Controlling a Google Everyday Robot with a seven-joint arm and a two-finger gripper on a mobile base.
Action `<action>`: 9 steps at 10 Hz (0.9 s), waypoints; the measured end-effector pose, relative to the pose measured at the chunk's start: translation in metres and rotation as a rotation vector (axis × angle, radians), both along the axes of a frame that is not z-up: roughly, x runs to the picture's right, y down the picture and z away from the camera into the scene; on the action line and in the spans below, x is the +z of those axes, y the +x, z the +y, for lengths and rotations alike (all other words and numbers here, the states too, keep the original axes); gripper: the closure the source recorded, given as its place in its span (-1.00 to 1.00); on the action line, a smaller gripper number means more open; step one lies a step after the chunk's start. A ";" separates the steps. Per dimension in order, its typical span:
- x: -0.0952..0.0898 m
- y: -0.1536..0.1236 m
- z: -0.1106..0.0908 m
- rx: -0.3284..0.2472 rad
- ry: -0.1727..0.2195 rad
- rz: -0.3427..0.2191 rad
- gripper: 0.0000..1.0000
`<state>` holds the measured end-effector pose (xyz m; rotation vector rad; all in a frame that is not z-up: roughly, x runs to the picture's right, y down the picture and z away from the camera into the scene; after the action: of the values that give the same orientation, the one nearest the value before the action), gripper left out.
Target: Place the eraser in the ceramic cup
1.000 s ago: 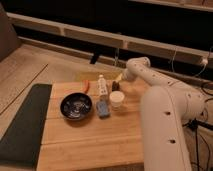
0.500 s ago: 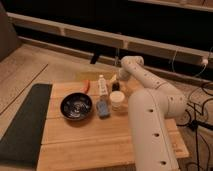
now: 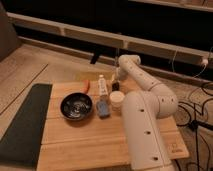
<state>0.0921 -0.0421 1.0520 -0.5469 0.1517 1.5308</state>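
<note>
The ceramic cup is a small cream-white cylinder standing upright on the wooden table, right of the blue-grey pad. Just behind it a small black block, the eraser, rests on the table. My gripper comes down from the white arm's bent wrist and sits right at the top of the eraser, a short way behind the cup. The arm's thick white body covers the table's right side.
A dark glossy bowl sits left of centre, and a blue-grey pad lies between it and the cup. Behind them are a slim white bottle and an orange-red stick. A dark mat borders the table's left edge.
The arm has folded in over the table's right side, and the gripper has come down onto the eraser behind the cup. The objects on the table have not moved.
</note>
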 end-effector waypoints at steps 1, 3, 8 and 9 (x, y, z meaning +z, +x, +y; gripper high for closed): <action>0.000 0.002 0.000 0.006 -0.002 0.001 0.91; 0.000 0.014 -0.003 0.013 -0.001 0.033 1.00; -0.045 0.045 -0.087 -0.010 0.153 0.168 1.00; -0.054 0.038 -0.100 -0.025 0.183 0.167 1.00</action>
<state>0.1296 -0.1418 0.9977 -0.2710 0.1441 1.5473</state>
